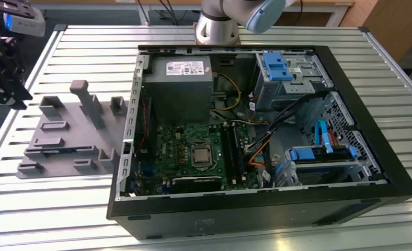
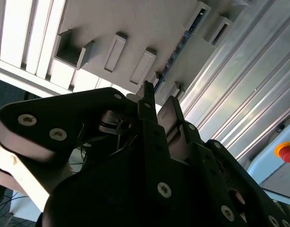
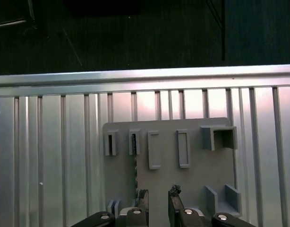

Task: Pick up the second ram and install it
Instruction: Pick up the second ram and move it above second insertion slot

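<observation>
While the robot arm's black two-fingered pincer (image 3: pixel 158 196) hangs with its fingertips parted by a narrow gap and nothing between them, the second ram (image 3: pixel 134 163), a long, thin blue circuit-board stick, stands on edge in the slotted blocks of a flat grey plastic tray (image 3: pixel 197 165) below it. In the first wrist view the ram runs just to one side of that gap rather than through it, so the pincer looks not yet lined up for a grasp. In the second wrist view the ram (image 2: pixel 175 54) shows as a row of small dark chips beyond the fingertips. It probably stands upright so that its top edge is offered to the pincer, though raised grey blocks crowd close beside it. The tray lies on a ribbed aluminium table (image 1: pixel 53 219). To the exterior view's right sits an open black computer case (image 1: pixel 373 201) holding a square green motherboard (image 1: pixel 171 146), whose dark memory slots (image 1: pixel 232 151) lie near loose cables (image 1: pixel 289 115) and a grey power supply (image 1: pixel 181 83).
</observation>
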